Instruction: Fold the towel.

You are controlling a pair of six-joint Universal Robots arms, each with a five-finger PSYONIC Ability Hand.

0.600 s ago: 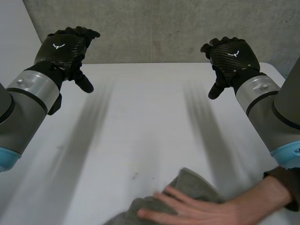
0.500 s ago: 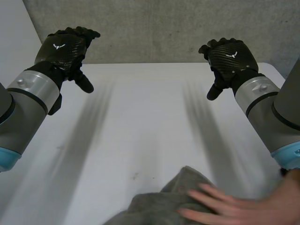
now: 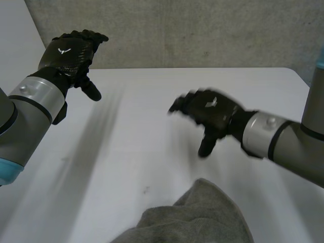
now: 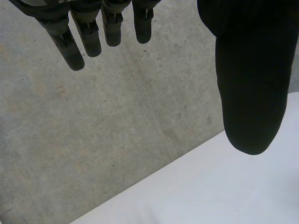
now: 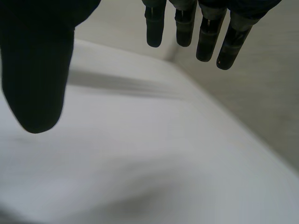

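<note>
While my left hand [image 3: 68, 50] hangs high over the far left of the counter [image 3: 142, 126], close to the concrete wall [image 3: 177, 30], my right hand [image 3: 211, 112] is out over the middle of the counter, back of hand up, thumb pointing down toward the near side.

Left wrist view: fingers [image 4: 70, 44] straight and relaxed, thumb [image 4: 250, 93] well apart from them, nothing btwn. Just wall and the counter's far edge beyond the fingertips.

Right wrist view: same story. Fingers [image 5: 205, 39] straight, hanging loose, thumb [image 5: 37, 70] spread wide, nothing held. Bare white counter under the palm.

Towel [image 3: 195, 220]: grey, crumpled in a heap at the near edge of the counter, approx centre to slightly right, w/ its near part cut off by the head view's edge. One rounded fold sticks out toward the far side. Not flat, not folded.

Right hand is beyond that fold, apart from the cloth, no contact. Left hand is well apart from the towel, far across the counter.
</note>
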